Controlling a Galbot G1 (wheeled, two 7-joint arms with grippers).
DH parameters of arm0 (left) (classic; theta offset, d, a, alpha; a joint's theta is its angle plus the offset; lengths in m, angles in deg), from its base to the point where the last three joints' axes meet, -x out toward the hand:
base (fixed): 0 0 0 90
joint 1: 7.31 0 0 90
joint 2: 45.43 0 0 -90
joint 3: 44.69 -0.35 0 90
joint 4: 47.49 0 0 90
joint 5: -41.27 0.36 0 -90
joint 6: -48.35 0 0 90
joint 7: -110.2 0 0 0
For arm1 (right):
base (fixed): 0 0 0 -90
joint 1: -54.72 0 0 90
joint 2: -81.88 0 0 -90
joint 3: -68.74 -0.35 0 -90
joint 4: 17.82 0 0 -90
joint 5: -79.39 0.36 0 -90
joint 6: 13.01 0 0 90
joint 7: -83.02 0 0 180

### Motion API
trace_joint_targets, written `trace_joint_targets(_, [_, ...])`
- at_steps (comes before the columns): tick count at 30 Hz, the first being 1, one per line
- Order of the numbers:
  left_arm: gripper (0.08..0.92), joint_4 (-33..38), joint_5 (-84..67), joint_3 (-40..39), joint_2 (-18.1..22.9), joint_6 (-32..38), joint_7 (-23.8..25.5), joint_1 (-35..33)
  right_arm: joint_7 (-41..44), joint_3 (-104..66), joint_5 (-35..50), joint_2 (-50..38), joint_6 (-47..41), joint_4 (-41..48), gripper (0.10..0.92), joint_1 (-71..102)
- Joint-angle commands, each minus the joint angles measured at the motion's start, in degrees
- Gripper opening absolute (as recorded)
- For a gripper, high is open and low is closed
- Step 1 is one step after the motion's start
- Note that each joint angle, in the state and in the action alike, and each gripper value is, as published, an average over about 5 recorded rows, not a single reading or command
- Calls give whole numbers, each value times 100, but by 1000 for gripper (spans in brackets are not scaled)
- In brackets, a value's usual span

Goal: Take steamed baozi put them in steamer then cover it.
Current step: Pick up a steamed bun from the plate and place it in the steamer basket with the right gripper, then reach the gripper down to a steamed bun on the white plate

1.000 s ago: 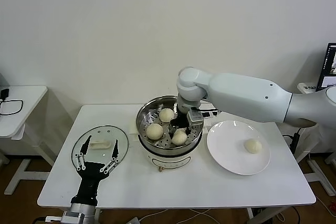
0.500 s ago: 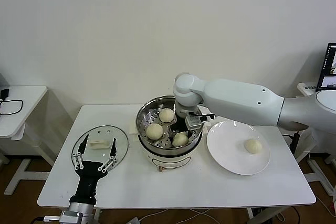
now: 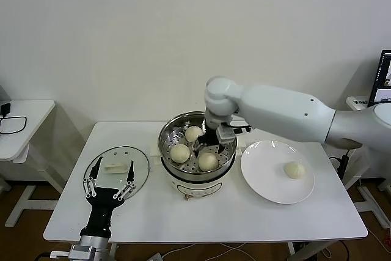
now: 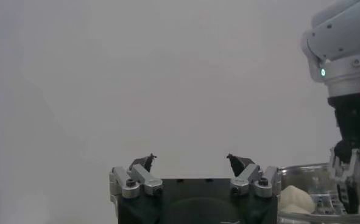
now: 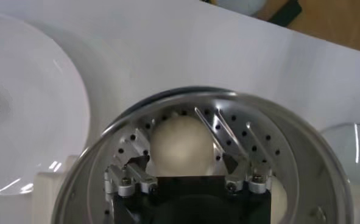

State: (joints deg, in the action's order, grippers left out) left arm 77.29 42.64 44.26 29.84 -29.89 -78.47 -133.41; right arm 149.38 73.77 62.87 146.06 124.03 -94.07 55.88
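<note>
While hovering inside the steamer (image 3: 197, 148), the right gripper (image 5: 181, 159) gapes around a baozi (image 5: 181, 145).

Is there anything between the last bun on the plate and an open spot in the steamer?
Nothing visible blocks it. The bun sits alone on the plate; the steamer is uncovered, its lid on the table. The right gripper, open, hangs inside over three buns.

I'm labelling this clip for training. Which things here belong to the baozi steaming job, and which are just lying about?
Job:
three baozi in the steamer
one baozi on the white plate
glass cover lying on the table
right gripper, open, over the tray
left gripper, open, by the cover

Lying about:
side table
monitor
</note>
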Motion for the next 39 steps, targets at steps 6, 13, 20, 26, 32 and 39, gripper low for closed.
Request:
trace_joint_targets(6, [823,19,22,-65,-11,-48,5,38,424,167,3103,-1317,-3399,983,823,-998])
trace_joint_targets(13, [823,28,44,-113,-14,-67,11,44,831,425,3463,-2048,-4787,2117,823,-712])
trace_joint_targets(20, [823,33,51,-105,-9,-63,15,25,812,155,2860,-2225,-4342,3091,823,342])
trace_joint_targets(26, [823,46,52,-77,-1,-66,15,-6,516,-245,2525,-2180,-4055,3395,823,1245])
trace_joint_targets(32, [823,56,54,-54,-2,-74,14,-42,178,-580,2419,-1901,-3967,3635,823,1835])
trace_joint_targets(39, [823,88,54,16,-2,-77,17,-91,171,-733,2166,-1613,-3937,3812,823,2055])
